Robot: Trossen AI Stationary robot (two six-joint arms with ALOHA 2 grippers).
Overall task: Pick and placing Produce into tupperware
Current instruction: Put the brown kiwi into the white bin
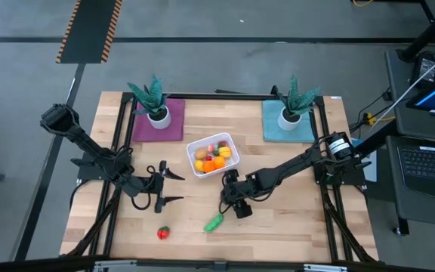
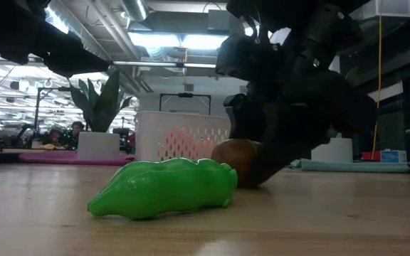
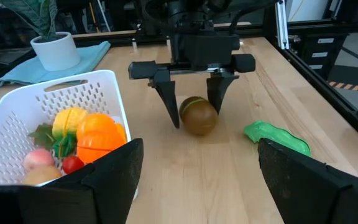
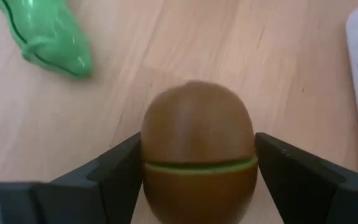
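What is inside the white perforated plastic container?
The white perforated plastic container holds yellow, orange, red and pale toy produce pieces. Anything beneath that pile, and the near corner behind the left end effector's finger, is hidden.

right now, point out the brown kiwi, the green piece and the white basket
brown kiwi [image 4: 197,146]: right wrist view, its upper half.
green piece [image 2: 166,187]: low view, middle of its body.
white basket [image 3: 73,93]: left wrist view, its perforated far wall.
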